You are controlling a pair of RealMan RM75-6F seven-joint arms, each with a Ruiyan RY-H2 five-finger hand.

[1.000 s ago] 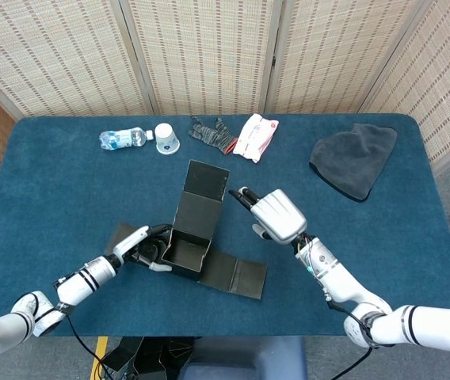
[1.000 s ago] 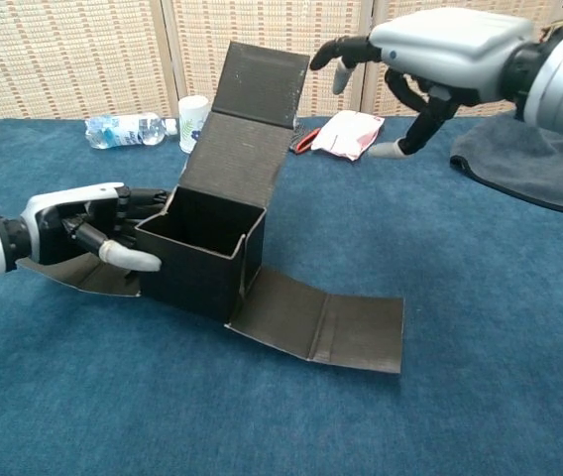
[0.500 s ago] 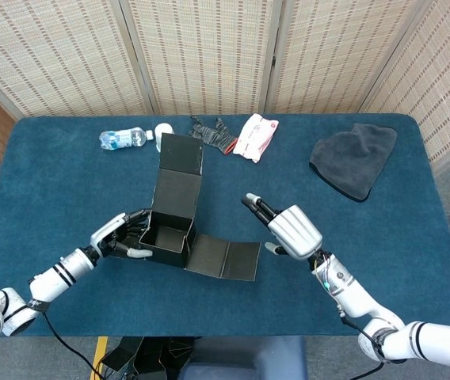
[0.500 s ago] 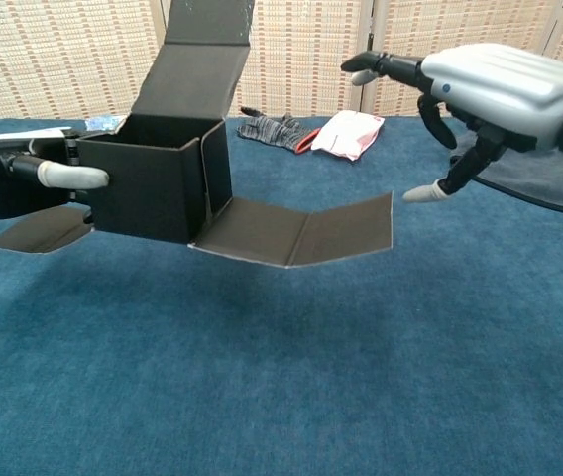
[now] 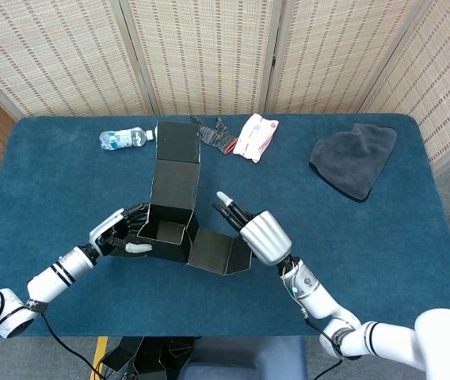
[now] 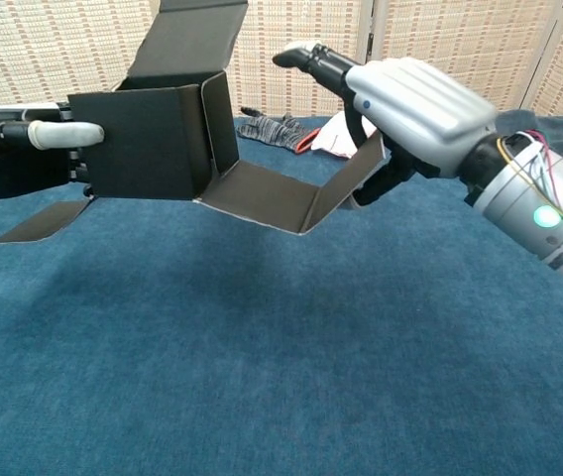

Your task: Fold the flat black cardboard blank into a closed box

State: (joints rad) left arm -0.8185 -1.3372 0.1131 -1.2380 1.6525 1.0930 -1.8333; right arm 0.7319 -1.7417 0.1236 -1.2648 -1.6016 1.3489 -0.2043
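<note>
Head view first: the black cardboard box point(image 5: 168, 226) is maybe halfway there. The four walls stand as an open tub, but the tall lid panel rises unfolded on the far side, a small flap sticks out on the left, and a long two-part flap runs off to the right. The left robot hand point(image 5: 122, 233) grips the box's left wall, thumb laid across the front face, fingers curled onto the wall. The right robot hand point(image 5: 255, 229) sits against the outer end of the right flap with fingers spread; it looks like it's pushing that flap up rather than holding it, so nothing is clamped there. Beyond the box on the blue desk point(image 5: 59, 170) lie a water bottle point(image 5: 122, 138), a dark glove point(image 5: 215, 133) and a white-and-red packet point(image 5: 255, 136); a grey cloth point(image 5: 353, 158) lies well off to the box's right.

Chest view: the box point(image 6: 153, 139) is lifted clear of the desk, held by the left robot hand point(image 6: 24, 149), with the left flap drooping below. The right flap is already creased into a shallow V, its outer part tipped up against the right robot hand point(image 6: 400, 109). Left to do, by the look of it: fold both side flaps in, then bring the lid down and tuck it.

Room-wise, woven folding screens point(image 5: 209, 47) stand behind the desk.
</note>
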